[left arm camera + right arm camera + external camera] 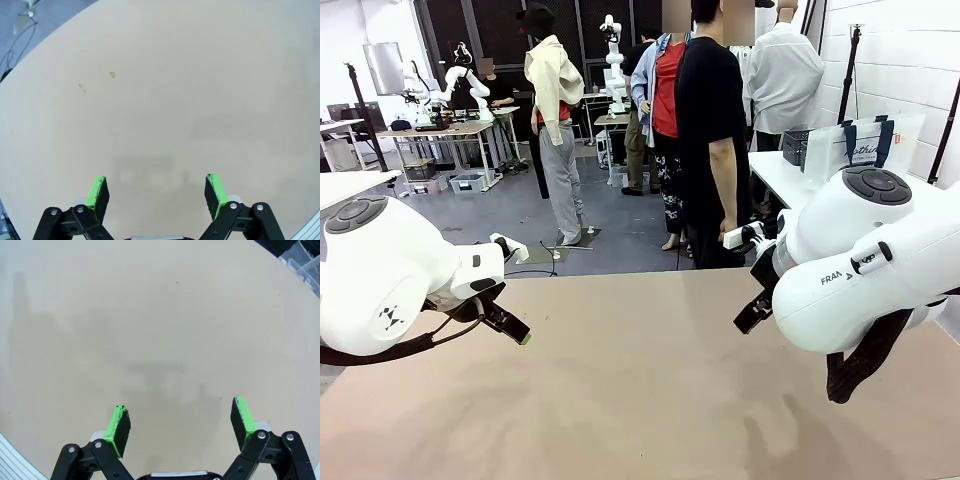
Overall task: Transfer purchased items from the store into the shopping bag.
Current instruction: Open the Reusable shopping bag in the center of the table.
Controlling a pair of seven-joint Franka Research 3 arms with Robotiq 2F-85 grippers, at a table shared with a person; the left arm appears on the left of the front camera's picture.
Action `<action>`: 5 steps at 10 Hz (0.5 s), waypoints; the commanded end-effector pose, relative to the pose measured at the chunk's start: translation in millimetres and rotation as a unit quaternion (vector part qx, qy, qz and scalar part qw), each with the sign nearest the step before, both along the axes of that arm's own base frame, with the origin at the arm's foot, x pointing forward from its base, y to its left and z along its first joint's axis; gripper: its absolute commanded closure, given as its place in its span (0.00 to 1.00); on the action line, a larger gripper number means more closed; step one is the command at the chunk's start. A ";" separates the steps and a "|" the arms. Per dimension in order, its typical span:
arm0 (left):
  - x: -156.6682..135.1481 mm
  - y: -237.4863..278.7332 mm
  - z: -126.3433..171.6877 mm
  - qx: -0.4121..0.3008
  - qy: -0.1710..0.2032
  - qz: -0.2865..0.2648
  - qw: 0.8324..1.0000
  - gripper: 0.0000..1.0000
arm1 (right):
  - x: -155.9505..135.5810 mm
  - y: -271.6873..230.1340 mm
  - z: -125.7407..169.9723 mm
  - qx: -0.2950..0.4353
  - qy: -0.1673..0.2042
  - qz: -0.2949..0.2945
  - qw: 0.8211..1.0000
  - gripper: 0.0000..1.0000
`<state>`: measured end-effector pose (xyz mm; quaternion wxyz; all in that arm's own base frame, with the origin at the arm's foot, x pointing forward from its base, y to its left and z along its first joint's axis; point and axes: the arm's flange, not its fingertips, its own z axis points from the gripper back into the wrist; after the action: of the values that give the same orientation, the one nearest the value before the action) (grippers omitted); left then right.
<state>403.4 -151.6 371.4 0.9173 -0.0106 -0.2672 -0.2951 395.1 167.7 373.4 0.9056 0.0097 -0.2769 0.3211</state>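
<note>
I am holding my left claw wide open over the tan table. Its green pads are standing well apart and gripping nothing. A faint shadow of the claw is lying on the tabletop just ahead of the fingers, and a few small specks are showing farther off.

I am holding my right claw just as wide, with its pads spread and closing on nothing. It is hanging over bare tabletop, its shadow falling ahead of it.

From the front, both my arms are reaching in low from the sides, each claw pointing down and inward at the table.

The bag is standing upright on a white side table well beyond my right arm, against the white wall. It is looking pale and see-through, with dark navy strap handles hanging down its front and dark lettering that I am finding too small to read whole.

The basket is sitting just beside the bag, on its left in the front view. It is dark grey with mesh sides. The bag's edge seems to be covering part of it, though I cannot be sure the two are touching.

A person in black is standing at the far edge of my table, near that side table.
</note>
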 end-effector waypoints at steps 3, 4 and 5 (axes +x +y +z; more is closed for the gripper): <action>0.2 0.5 0.0 0.000 0.000 0.001 1.000 0.00 | 0.0 -0.1 0.0 0.000 0.000 0.000 1.000 0.00; 0.2 0.5 0.0 0.000 0.000 0.001 1.000 0.00 | 0.0 -0.1 0.0 0.000 0.000 0.000 1.000 0.00; 0.2 0.5 0.0 0.000 0.000 0.001 1.000 0.00 | 0.0 -0.1 0.0 0.000 0.000 0.000 1.000 0.00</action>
<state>403.4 -151.6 371.4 0.9173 -0.0105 -0.2672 -0.2951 395.1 167.7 373.4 0.9056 0.0097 -0.2769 0.3211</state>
